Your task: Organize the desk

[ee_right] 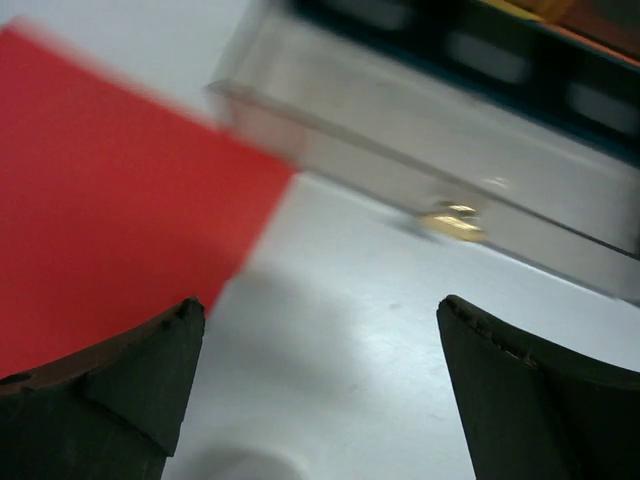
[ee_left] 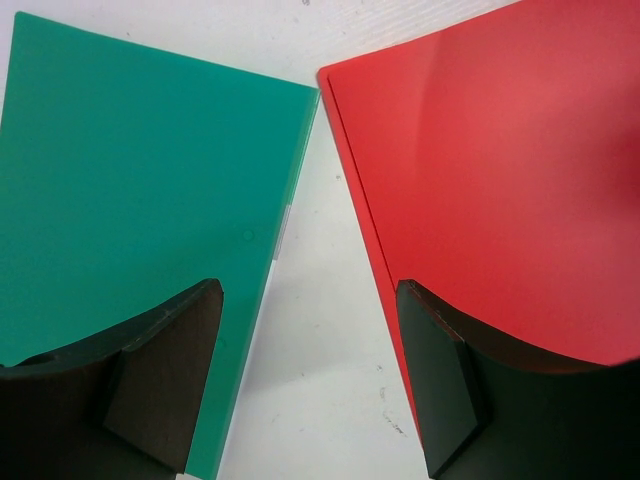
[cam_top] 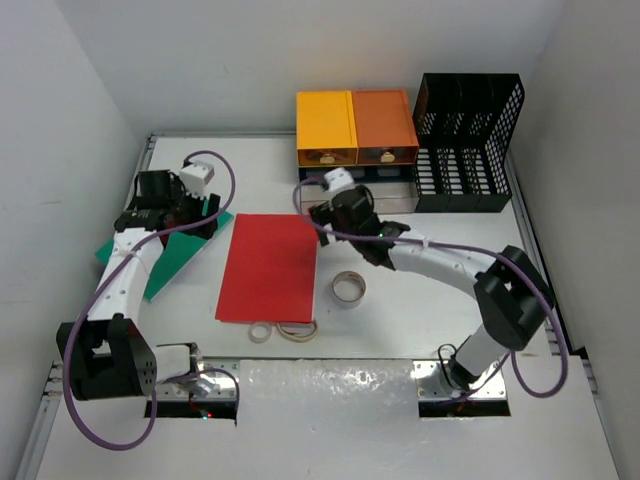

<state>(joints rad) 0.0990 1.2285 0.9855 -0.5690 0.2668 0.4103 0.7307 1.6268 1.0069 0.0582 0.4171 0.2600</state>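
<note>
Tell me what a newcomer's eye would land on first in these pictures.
The big red folder lying flat in the middle of the white desk grabs the eye first. A green folder lies to its left, partly under the left arm. At the far edge, the yellow-and-orange drawer unit stands with a black mesh rack on its right.

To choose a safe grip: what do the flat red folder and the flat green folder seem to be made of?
The flat red folder: probably thin plastic, glossy, since light reflects softly on it. The flat green folder: likely thin plastic, semi-matte; its right edge looks translucent.
</note>
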